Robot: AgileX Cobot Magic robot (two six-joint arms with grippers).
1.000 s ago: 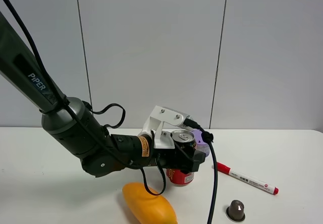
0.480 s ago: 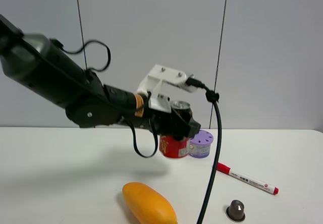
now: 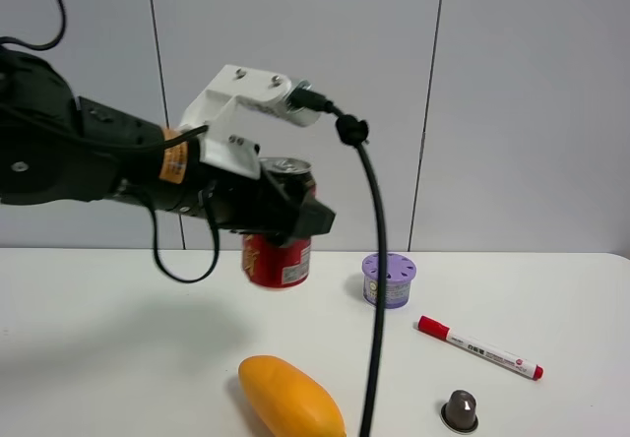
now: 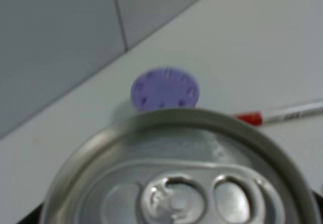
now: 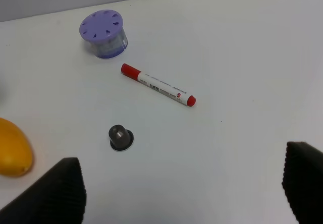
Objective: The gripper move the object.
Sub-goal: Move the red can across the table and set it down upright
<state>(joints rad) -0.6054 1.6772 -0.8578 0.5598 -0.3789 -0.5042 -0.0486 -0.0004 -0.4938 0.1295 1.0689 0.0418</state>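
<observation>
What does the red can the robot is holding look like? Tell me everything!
The can is red with yellow writing, a dark band under the rim and a shiny silver top. In the left wrist view its pull tab lies flat and looks unopened. It looks like metal. It is roughly upright in the air, clear above the white table. The black left claw is shut around its upper part, and nothing else touches it.

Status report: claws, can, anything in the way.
Left claw shut on can. Can in the air above table. Right claw open, empty. Mango and purple tub below, not touching.
</observation>
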